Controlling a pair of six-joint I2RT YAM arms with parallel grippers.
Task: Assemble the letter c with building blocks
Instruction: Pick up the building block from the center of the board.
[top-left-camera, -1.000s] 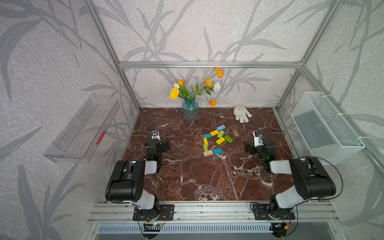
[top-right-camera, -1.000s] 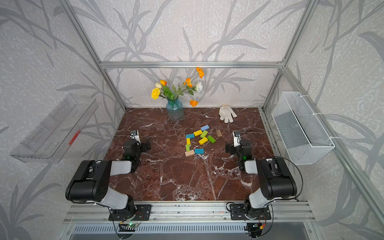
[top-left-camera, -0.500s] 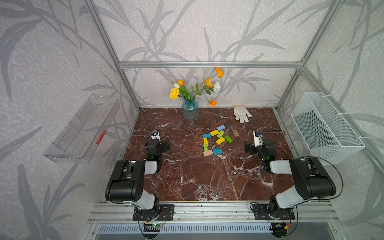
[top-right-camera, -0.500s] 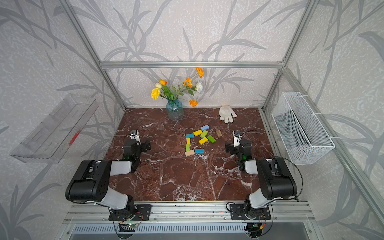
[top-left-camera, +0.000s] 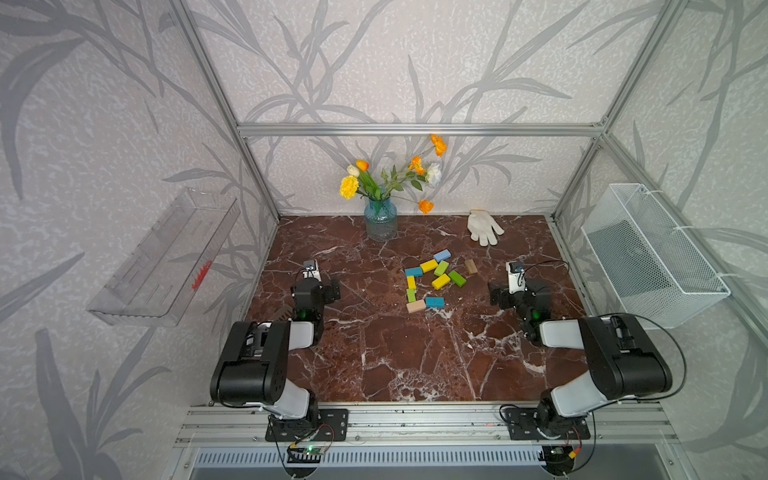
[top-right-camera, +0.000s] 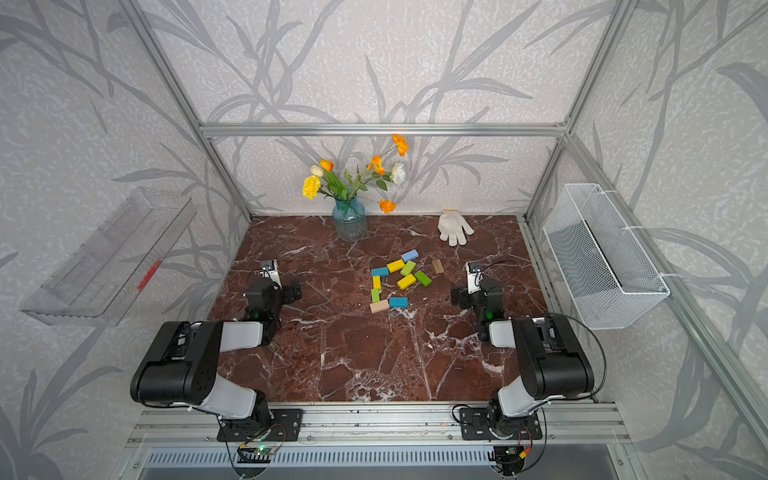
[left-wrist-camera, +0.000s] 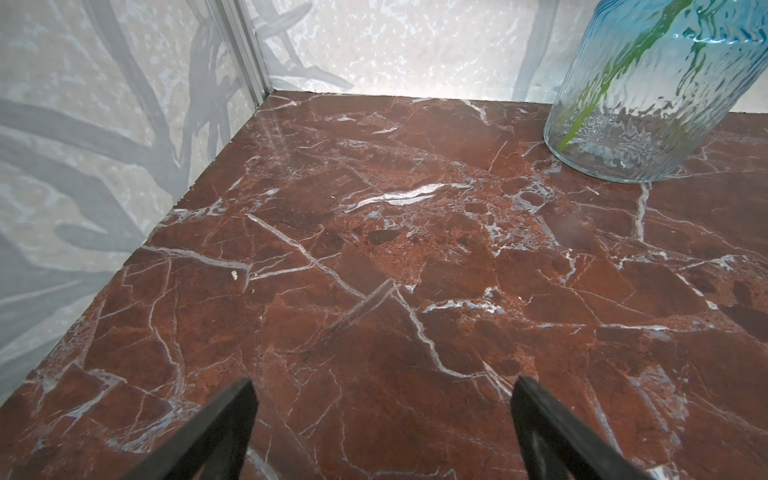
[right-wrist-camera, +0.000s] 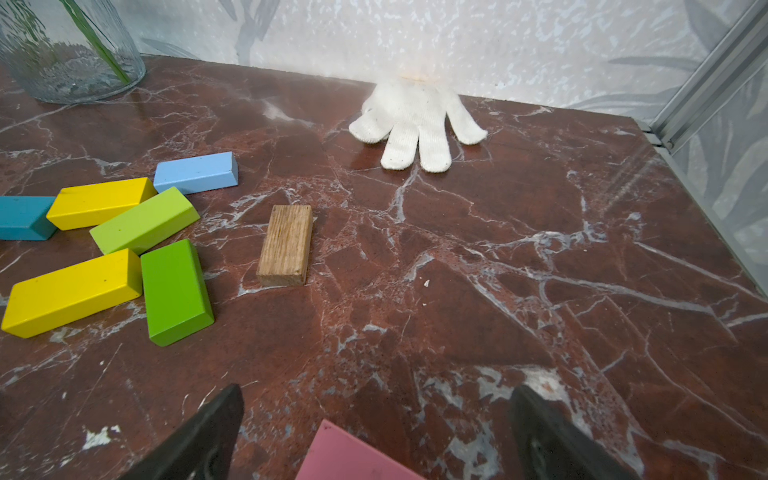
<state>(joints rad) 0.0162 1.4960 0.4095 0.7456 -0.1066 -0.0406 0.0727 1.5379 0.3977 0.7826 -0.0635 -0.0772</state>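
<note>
In both top views the building blocks (top-left-camera: 440, 281) lie in the middle of the table (top-left-camera: 374, 353). They form a rough letter c (top-left-camera: 411, 282) open to the right, with spares inside and a brown block (top-left-camera: 470, 266) just right of it. The right arm (top-left-camera: 519, 297) is nearer them than the left arm (top-left-camera: 309, 291).

Left wrist view: left jaws wide over bare table, only the vase (left-wrist-camera: 644, 104) ahead.

Right wrist view: right jaws wide, empty. The brown block lies left and slightly farther, long axis near-to-far. A pink block (right-wrist-camera: 353, 457), hidden from above, shows between the tips and is probably the next pick.
</note>
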